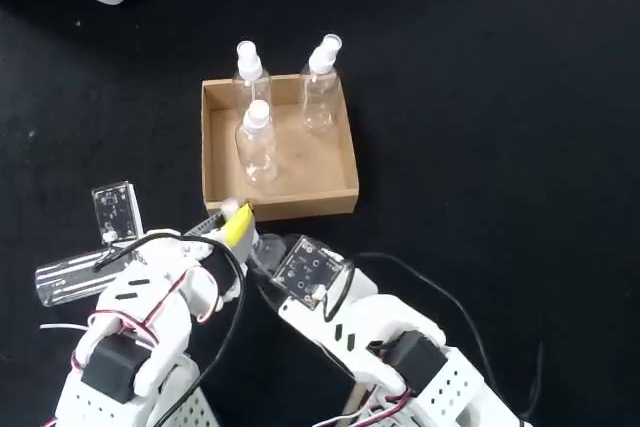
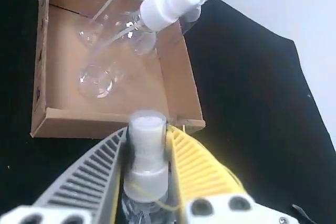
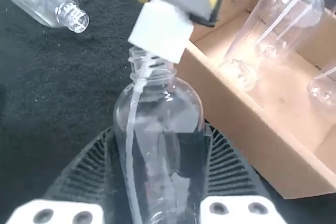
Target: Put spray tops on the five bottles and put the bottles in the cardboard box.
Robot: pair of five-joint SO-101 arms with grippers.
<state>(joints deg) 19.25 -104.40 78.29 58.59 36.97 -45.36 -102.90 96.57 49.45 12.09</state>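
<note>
Black tabletop (image 1: 500,97): spray top (image 2: 147,148) pinched in L gripper (image 2: 147,132).

Left hand (image 2: 148,136) and right hand (image 3: 160,134) clamped, close together.

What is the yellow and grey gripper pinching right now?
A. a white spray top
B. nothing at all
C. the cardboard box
A: the left gripper is shut on a white spray top, whose tube runs down inside the bottle that the right gripper holds next to the cardboard box.
</note>
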